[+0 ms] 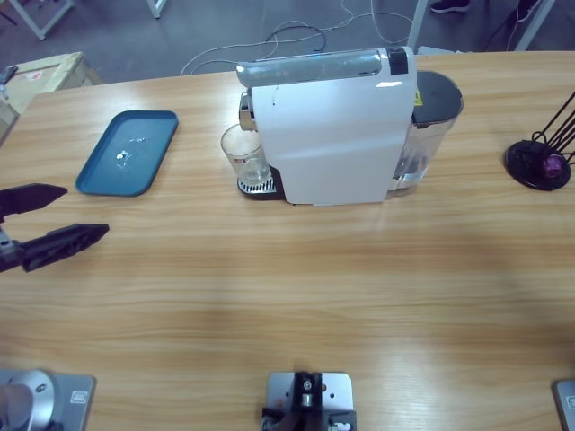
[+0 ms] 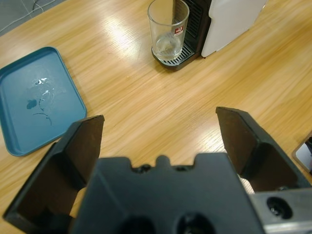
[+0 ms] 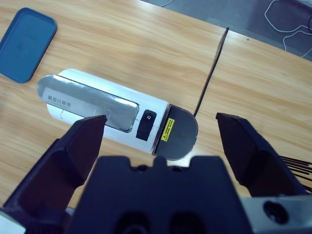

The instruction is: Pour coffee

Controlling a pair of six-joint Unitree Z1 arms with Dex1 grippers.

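Surface (image 1: 296,296) of pale wood is carrying every item and is running the full width of the high view. Coffee machine (image 1: 332,126), white-bodied with a silver lid strip along its top, is standing near the far edge at the middle; a dark-lidded water tank (image 1: 431,121) is sitting against its right end. Blue tray (image 1: 128,151) is lying flat to the left of the machine, well apart from it, and is showing small wet marks on its floor. Black wire stand (image 1: 539,162) is sitting at the far right, with a purple capsule (image 1: 554,166) resting on its base. Glass (image 1: 244,154), clear with a small red mark, is standing upright on the drip grate (image 1: 254,187) at the machine's left end, under the spout; it is looking empty or nearly so.

Left gripper (image 1: 67,215) is entering from the left edge and hanging over bare wood in front of the tray, its fingers (image 2: 80,146) spread wide and grasping nothing; the glass is lying ahead of it, well apart. Right gripper (image 3: 161,126) is looking down on the machine's top from above, fingers (image 3: 248,146) likewise released and holding nothing
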